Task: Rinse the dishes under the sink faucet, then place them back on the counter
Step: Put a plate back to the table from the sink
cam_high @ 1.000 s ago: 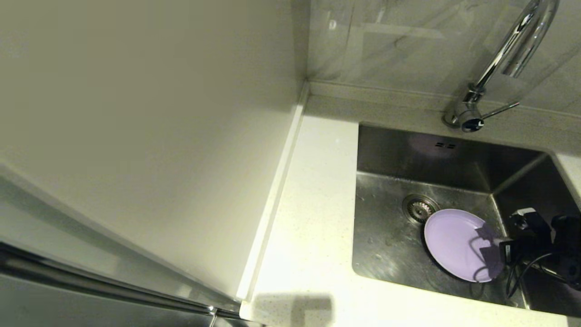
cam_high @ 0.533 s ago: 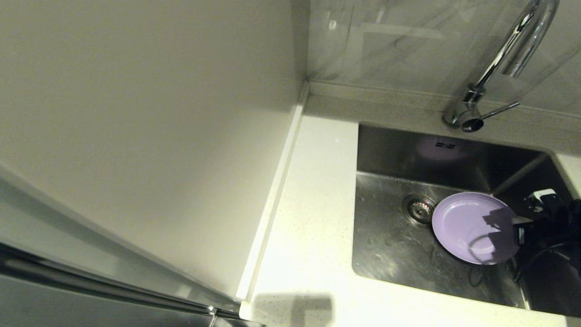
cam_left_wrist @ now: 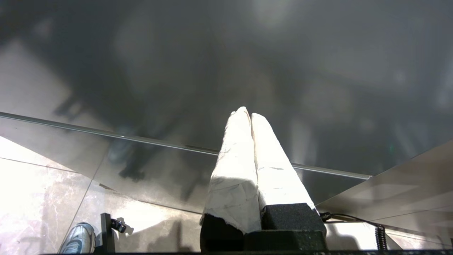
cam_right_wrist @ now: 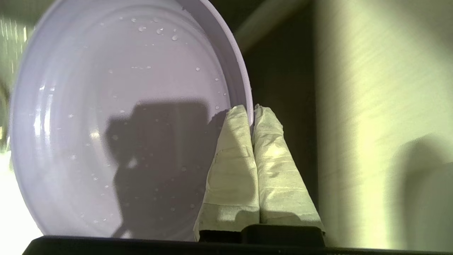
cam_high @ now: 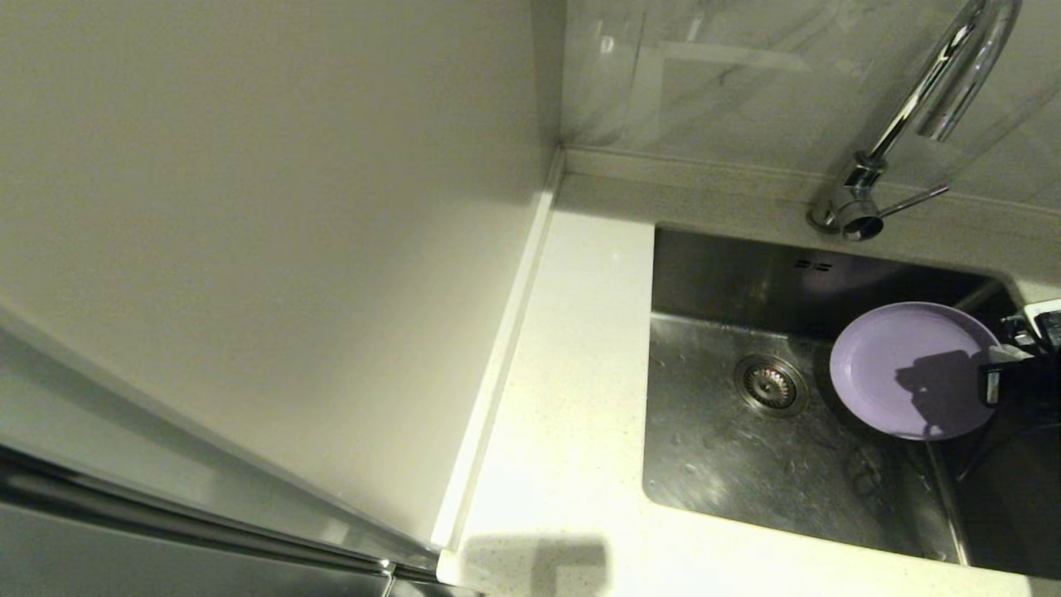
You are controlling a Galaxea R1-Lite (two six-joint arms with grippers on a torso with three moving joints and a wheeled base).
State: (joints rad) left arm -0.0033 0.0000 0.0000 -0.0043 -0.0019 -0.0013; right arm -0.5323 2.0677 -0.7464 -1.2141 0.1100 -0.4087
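Apparently rinsed, the droplet-beaded plate (cam_high: 899, 365) hangs above the sink (cam_high: 746, 464), its rim pinched in the closed right pincer (cam_right_wrist: 253, 109), with return to the table (cam_high: 564, 414) pending; the parked left pincer (cam_left_wrist: 249, 115) is closed, empty.

Left of the sink (cam_high: 704, 464), the counter (cam_high: 572, 373) is bare and open for passing. Inside the sink, the lilac plate (cam_high: 908, 369) fills the right side, and the faucet (cam_high: 928, 108) arches above the back rim.
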